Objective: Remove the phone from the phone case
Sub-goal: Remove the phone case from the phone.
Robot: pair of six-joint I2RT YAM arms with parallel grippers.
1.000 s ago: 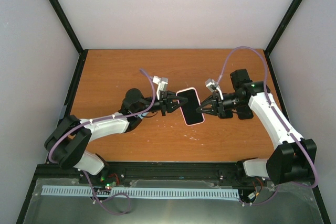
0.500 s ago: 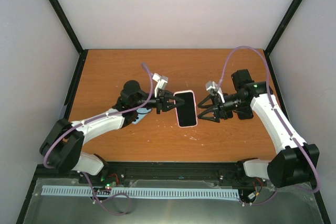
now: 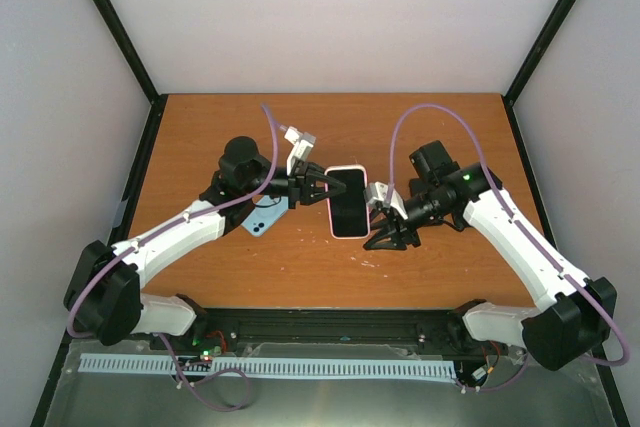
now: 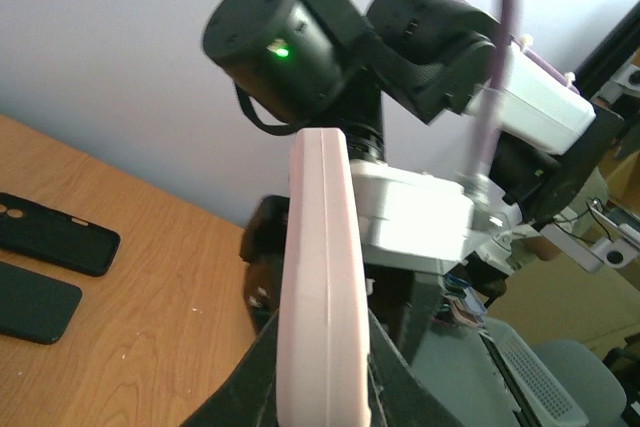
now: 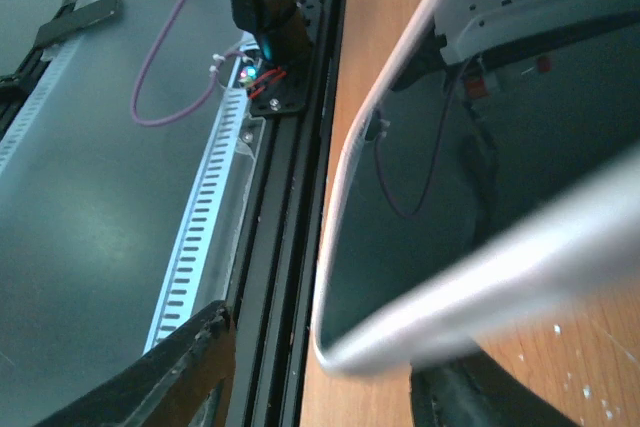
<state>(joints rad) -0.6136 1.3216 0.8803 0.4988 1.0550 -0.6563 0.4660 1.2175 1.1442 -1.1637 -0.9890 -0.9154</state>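
Holding the case: the left gripper (image 3: 320, 185) has its jaws pinched together on the left long edge of the pink case (image 4: 320, 277), one dark finger on each face.
Left wrist view: the case stands edge-on between the fingers, its rounded pink rim running up the middle of the picture.
Phone: the phone (image 3: 349, 205) sits inside the pink case, black screen up, lifted above the middle of the table (image 3: 430, 127).
Right gripper: the right gripper (image 3: 383, 237) is at the phone's near right corner, fingers spread apart.
Right wrist view: that corner hangs between the two fingers (image 5: 190, 367), with a clear gap to the left one; contact with the other cannot be made out.
Arms: both reach inward from the near edge and meet at the phone from opposite sides.
Under the left arm: a light-blue phone or case (image 3: 259, 220) lies flat on the wood.
Far side, left wrist view: a black case (image 4: 55, 237) and a dark flat slab (image 4: 35, 302) lie side by side on the table.
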